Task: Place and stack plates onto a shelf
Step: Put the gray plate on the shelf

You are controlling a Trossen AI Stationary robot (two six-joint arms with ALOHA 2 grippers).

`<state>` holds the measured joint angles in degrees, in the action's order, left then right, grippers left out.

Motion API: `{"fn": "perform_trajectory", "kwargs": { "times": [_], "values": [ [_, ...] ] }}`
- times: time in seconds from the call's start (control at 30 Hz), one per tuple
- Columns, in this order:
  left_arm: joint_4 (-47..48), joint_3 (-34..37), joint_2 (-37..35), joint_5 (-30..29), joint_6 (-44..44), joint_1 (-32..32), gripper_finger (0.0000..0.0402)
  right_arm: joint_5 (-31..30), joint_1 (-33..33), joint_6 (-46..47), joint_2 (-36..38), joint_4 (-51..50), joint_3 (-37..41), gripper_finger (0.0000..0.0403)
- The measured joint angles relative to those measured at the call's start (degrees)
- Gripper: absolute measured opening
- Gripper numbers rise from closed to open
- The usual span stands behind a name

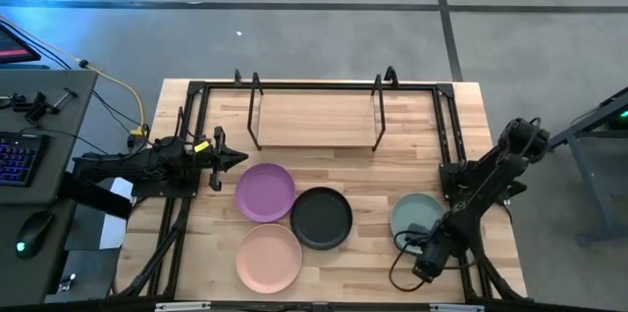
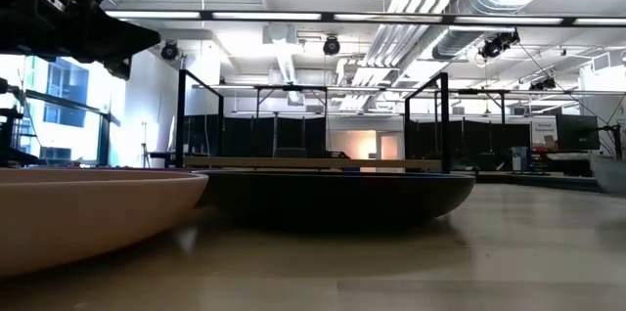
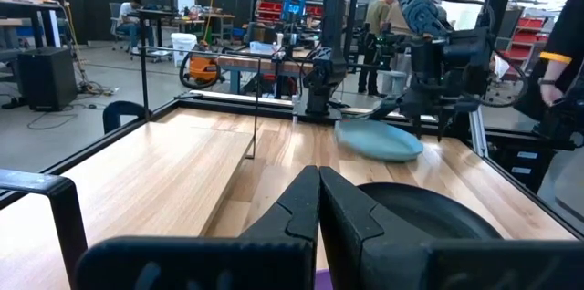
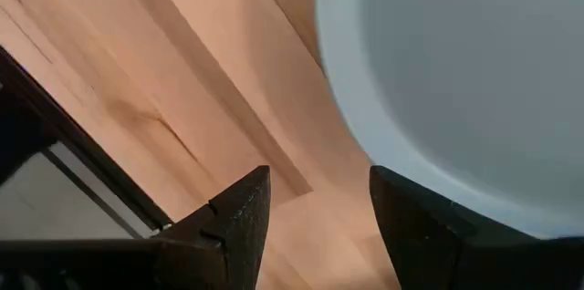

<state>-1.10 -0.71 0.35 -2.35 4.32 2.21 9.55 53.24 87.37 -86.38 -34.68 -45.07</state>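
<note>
The four plates lie flat on the table. The purple plate (image 1: 265,192) is left of centre, the black plate (image 1: 321,218) beside it, the pale pink plate (image 1: 268,258) near the front edge and the blue-green plate (image 1: 417,216) on the right. The shelf (image 1: 314,116) stands on its wire legs at the far side, with nothing on its board. My left gripper (image 1: 231,160) is shut and hovers just left of the purple plate, pointing right. My right gripper (image 4: 315,201) is open, pointing down at the blue-green plate's near rim (image 4: 365,135). My right gripper stands open at the blue-green plate's near rim (image 4: 365,135), coming from above. One finger (image 4: 411,217) is right beside the rim. Whether it touches the rim, I cannot tell. The plate lies on the table.
A larger black metal frame (image 1: 196,91) runs around the table's far and side edges. A loose cable (image 1: 402,263) trails by my right arm. Bare wood (image 1: 383,170) lies between the shelf and the plates. A desk with a keyboard (image 1: 20,155) stands left of the table.
</note>
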Motion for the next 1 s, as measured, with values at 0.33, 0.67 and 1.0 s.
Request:
{"fn": "perform_trajectory", "kwargs": {
  "times": [0.33,0.67,1.0],
  "values": [
    [0.0,0.0,0.0,0.0,0.0,0.0,0.0,-3.8,-1.3,-5.3,0.4,-8.7,-4.3,0.0188],
    [0.0,0.0,0.0,0.0,0.0,0.0,0.0,-9.5,-1.9,-12.1,0.0,-11.0,-4.7,0.0188],
    [0.0,0.0,0.0,0.0,0.0,0.0,0.0,-8.7,-3.6,-22.1,-3.5,-9.0,-2.6,0.0185]
  ]
}}
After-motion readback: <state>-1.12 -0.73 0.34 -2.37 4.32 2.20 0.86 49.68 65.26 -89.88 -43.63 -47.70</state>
